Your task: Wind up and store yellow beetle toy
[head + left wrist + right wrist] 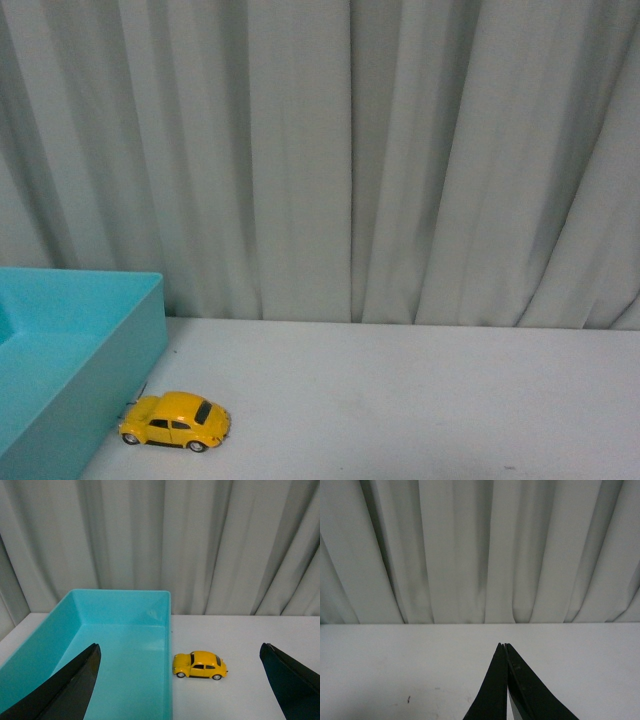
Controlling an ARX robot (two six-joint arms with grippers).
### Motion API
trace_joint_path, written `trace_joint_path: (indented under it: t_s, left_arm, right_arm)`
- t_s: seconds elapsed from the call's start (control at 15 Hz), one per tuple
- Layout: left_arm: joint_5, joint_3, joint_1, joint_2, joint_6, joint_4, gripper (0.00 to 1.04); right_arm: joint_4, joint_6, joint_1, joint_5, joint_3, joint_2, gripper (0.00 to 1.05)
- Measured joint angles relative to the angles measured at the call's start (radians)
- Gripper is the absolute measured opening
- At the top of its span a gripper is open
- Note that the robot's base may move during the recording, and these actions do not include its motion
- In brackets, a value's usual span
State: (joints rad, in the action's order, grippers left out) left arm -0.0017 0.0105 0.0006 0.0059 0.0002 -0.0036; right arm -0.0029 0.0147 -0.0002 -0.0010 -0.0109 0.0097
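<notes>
Yellow beetle toy on bench, long axis left-right, nose toward teal bin just beside, left end effector spread, right end effector pressed together

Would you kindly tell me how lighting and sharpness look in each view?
Front view: soft, even, slightly grainy light; the toy car casts a faint shadow. Left wrist view: car sharp, left gripper a black silhouette. Right wrist view: right gripper equally dark, table glare-free.

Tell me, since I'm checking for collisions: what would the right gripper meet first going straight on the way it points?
The way looks free: the shut right gripper points over bare white tabletop, with only the pleated grey curtain beyond it, at a depth I cannot judge.
</notes>
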Motion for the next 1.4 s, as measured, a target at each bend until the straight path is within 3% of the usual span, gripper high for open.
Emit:
trace_joint_path:
  t_s: [0.2,0.6,0.67,0.73,0.8,0.87,0.93,1.0,1.2,1.33,1.4]
  left_arm:
    - [0.001,0.000,0.000,0.000,0.000,0.000,0.98]
    - [0.001,0.000,0.000,0.000,0.000,0.000,0.98]
    - [0.001,0.000,0.000,0.000,0.000,0.000,0.98]
    - [0.001,0.000,0.000,0.000,0.000,0.000,0.98]
    - [-0.008,0.005,-0.004,0.005,-0.016,-0.027,0.98]
    - [-0.159,0.137,-0.085,0.217,-0.222,-0.253,0.98]
    - [-0.222,0.228,-0.122,0.391,-0.381,-0.170,0.98]
    - [-0.222,0.312,-0.108,0.523,-0.443,-0.040,0.98]
    - [-0.185,0.381,-0.077,0.661,-0.437,0.085,0.98]
    - [-0.151,0.439,-0.048,0.820,-0.382,0.185,0.98]
    - [-0.074,0.537,-0.017,1.055,-0.268,0.255,0.98]
  right_arm:
    - [0.000,0.001,0.000,0.001,0.000,-0.007,0.02]
    - [-0.001,0.000,0.000,0.001,0.000,-0.007,0.71]
    - [-0.001,0.000,0.000,0.001,0.000,-0.007,0.93]
    - [-0.001,0.000,0.000,0.001,0.000,-0.007,0.99]
    - [-0.001,0.000,0.000,0.001,0.000,-0.007,0.97]
    - [-0.002,0.000,0.000,0.002,0.000,-0.007,0.98]
    - [0.000,0.000,0.000,0.000,0.000,-0.007,0.98]
    - [-0.001,0.000,0.000,0.001,0.000,-0.007,0.98]
    - [-0.001,0.000,0.000,0.001,0.000,-0.007,0.98]
    - [0.000,0.000,0.000,0.001,0.000,-0.007,0.98]
    - [-0.001,0.000,0.000,0.001,0.000,-0.007,0.98]
